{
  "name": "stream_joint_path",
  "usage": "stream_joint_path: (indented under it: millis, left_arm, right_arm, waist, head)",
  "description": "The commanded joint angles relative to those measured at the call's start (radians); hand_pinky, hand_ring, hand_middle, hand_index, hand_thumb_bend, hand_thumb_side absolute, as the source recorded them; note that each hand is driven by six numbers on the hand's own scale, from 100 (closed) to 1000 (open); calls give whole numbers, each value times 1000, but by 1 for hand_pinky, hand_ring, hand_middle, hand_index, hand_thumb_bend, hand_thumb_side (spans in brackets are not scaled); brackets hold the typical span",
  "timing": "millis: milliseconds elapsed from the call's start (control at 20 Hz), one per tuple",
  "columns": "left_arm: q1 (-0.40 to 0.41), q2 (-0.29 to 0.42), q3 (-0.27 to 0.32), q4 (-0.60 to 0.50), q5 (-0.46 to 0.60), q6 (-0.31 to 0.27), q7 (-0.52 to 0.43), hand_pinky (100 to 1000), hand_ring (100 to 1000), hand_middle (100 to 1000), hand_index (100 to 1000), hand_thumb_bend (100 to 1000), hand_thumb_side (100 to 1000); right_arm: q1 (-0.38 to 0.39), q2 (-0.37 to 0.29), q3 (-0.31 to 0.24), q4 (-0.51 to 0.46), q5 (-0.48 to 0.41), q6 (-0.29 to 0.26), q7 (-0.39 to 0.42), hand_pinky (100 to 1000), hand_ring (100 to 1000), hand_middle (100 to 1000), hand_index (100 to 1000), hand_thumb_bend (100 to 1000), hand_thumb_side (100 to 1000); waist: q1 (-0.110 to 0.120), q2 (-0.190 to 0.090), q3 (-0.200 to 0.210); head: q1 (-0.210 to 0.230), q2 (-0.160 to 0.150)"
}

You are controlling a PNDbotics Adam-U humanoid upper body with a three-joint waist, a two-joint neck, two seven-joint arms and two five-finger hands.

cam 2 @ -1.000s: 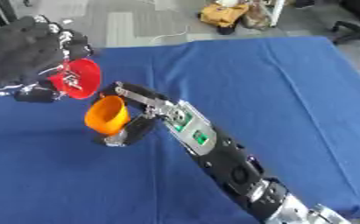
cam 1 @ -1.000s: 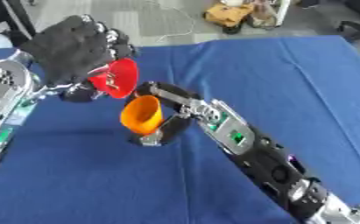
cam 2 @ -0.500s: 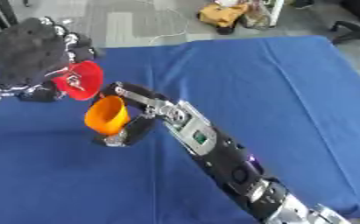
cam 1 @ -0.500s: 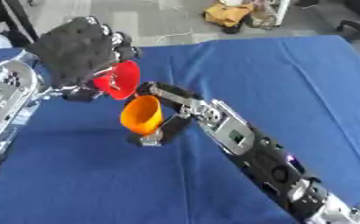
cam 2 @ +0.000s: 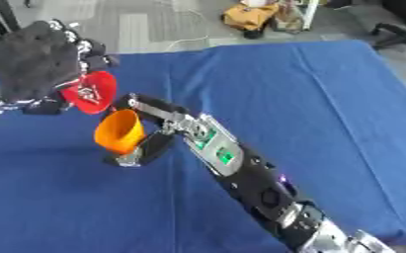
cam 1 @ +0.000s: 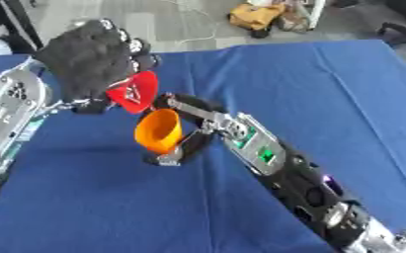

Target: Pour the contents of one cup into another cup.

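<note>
My left hand (cam 1: pixel 94 62) is shut on a red cup (cam 1: pixel 135 92), which is tipped steeply with its mouth turned toward the right, just above and left of the orange cup's rim. An orange cup (cam 1: pixel 157 130) is held by my right hand (cam 1: pixel 187 143), whose fingers curl round its right side and base; this cup leans to the left above the blue tablecloth (cam 1: pixel 327 94). The red cup's lower edge nearly touches the orange rim. I can see small metal pieces in the red cup and none in the orange cup.
The blue cloth covers the whole table, with its far edge (cam 1: pixel 266 45) at the top. Beyond it lies grey floor with a yellow-brown bundle (cam 1: pixel 258 15) and a chair base (cam 2: pixel 396 29). My right forearm (cam 1: pixel 284 168) crosses the table's middle diagonally.
My left hand has moved the red cup a little toward the orange cup. The right hand and orange cup have stayed nearly still.
</note>
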Motion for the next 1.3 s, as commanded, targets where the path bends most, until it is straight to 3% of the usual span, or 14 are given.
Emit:
stream_joint_path:
  millis: [50, 1300]
  left_arm:
    - [-26, 6, 4, -18, -18, -4, 5, 230, 343, 427, 778, 548, 100]
    - [-32, 1, 3, -13, -69, -18, 10, 244, 350, 427, 780, 550, 100]
  right_arm:
    - [-17, -2, -6, -16, -8, -1, 2, 268, 400, 434, 582, 172, 153]
    - [-18, -4, -5, -18, -10, 1, 2, 263, 400, 434, 582, 170, 151]
  waist:
    - [3, -19, -1]
    - [5, -20, 4]
  head:
    - [-2, 4]
    - [-8, 3]
